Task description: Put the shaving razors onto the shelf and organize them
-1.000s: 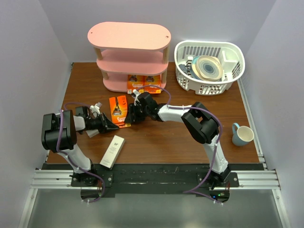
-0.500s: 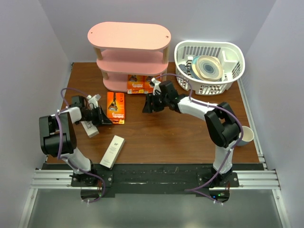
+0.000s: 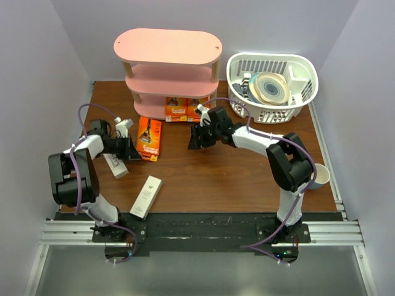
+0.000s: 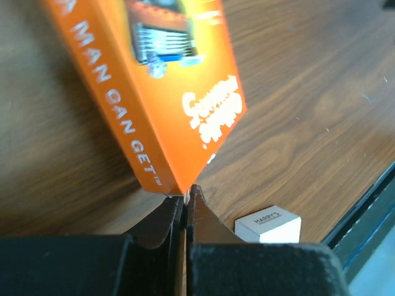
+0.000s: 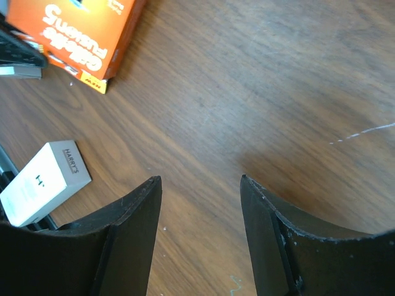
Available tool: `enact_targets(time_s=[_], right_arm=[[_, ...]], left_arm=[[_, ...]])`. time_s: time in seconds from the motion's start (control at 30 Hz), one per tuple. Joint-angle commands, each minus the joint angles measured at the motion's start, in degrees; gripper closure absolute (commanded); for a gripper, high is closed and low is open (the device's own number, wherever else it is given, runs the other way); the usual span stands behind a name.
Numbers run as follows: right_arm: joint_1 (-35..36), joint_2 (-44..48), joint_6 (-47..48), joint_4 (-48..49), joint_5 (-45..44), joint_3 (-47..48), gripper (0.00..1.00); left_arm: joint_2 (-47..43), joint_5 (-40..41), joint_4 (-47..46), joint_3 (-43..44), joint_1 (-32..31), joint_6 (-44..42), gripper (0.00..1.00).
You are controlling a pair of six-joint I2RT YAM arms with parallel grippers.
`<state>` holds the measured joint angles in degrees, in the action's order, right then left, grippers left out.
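Note:
The pink shelf (image 3: 168,46) stands at the back; two orange razor packs (image 3: 176,109) (image 3: 197,109) stand on its bottom tier. A third orange pack (image 3: 150,137) lies in front of the shelf, also in the left wrist view (image 4: 154,80). My left gripper (image 3: 131,149) is shut, pinching that pack's near corner (image 4: 185,192). One whitish box (image 3: 115,164) lies beside the left gripper (image 4: 268,223); another (image 3: 145,196) lies near the front edge. My right gripper (image 3: 194,137) is open and empty over bare wood (image 5: 200,185), right of the pack (image 5: 74,31).
A white slatted basket (image 3: 302,68) holding plates stands at the back right. A blue mug (image 3: 321,174) sits at the right edge, partly behind the right arm. The whitish box also shows at the lower left of the right wrist view (image 5: 43,182).
My right gripper let go of the orange pack and drew back to the right, open. My left gripper moved left and away with the pack, shifting it closer to the shelf.

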<state>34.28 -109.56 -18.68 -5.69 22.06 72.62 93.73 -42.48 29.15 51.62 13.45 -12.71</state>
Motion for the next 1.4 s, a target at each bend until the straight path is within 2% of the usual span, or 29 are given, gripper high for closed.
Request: enact_targets(time_s=[0.0, 0.1, 0.2, 0.23, 0.3, 0.33, 0.37, 0.43, 0.47, 0.6, 0.73, 0.97, 1.13, 1.37], right_arm=[[-1.3, 1.9, 1.4, -0.4, 0.2, -0.7, 0.42], [-1.5, 2.3, 2.2, -1.2, -0.1, -1.2, 0.42], [-1.8, 3.0, 3.1, -1.9, -0.6, -1.5, 0.42], [-1.9, 3.1, 3.6, -2.1, -0.9, -1.7, 0.42], [-1.8, 3.3, 4.1, -2.7, -1.2, -1.7, 0.41], [-1.9, 3.4, 4.6, -2.8, -1.5, -1.7, 0.41], [-1.9, 3.4, 4.9, -3.0, -1.6, -1.6, 0.41], [-1.9, 3.4, 5.9, -3.5, -1.8, -1.5, 0.41], [-1.9, 3.3, 6.2, -3.7, -2.1, -1.3, 0.41], [-1.9, 2.6, 8.6, -6.1, -2.8, -0.4, 0.40], [-1.9, 1.5, 11.2, -8.8, -3.3, 2.1, 0.40], [-1.8, -0.1, 12.1, -10.2, -3.1, 4.4, 0.40], [-1.9, -1.1, 12.3, -10.0, -3.3, 5.1, 0.39], [-1.8, -2.2, 12.1, -9.2, -3.0, 5.2, 0.39]], left_arm=[[-2.9, -12.8, 0.2, 0.7, 1.5, -14.0, 1.00], [-0.6, -20.5, 0.7, 2.0, 3.1, -17.3, 1.00], [2.3, -25.7, 5.6, 5.2, 3.5, -24.1, 1.00], [3.1, -26.9, 10.2, 6.2, 3.4, -26.9, 1.00], [6.4, -29.8, 17.6, 9.6, 3.4, -39.4, 1.00], [7.9, -30.6, 27.5, 11.3, 3.5, -45.2, 1.00], [9.5, -31.7, 32.9, 14.5, 3.5, -56.5, 1.00], [14.1, -33.4, 46.1, 17.5, 3.8, -69.2, 1.00], [14.5, -34.1, 46.3, 18.2, 4.4, -68.2, 1.00], [12.5, -34.4, 46.1, 18.9, 5.2, -74.5, 1.00], [13.1, -34.2, 46.2, 20.3, 5.9, -72.3, 1.00], [9.9, -33.9, 46.2, 19.8, 7.9, -73.8, 1.00], [8.7, -36.1, 46.1, 22.1, 9.3, -73.6, 1.00], [11.6, -39.7, 46.2, 27.1, 9.4, -71.6, 1.00]])
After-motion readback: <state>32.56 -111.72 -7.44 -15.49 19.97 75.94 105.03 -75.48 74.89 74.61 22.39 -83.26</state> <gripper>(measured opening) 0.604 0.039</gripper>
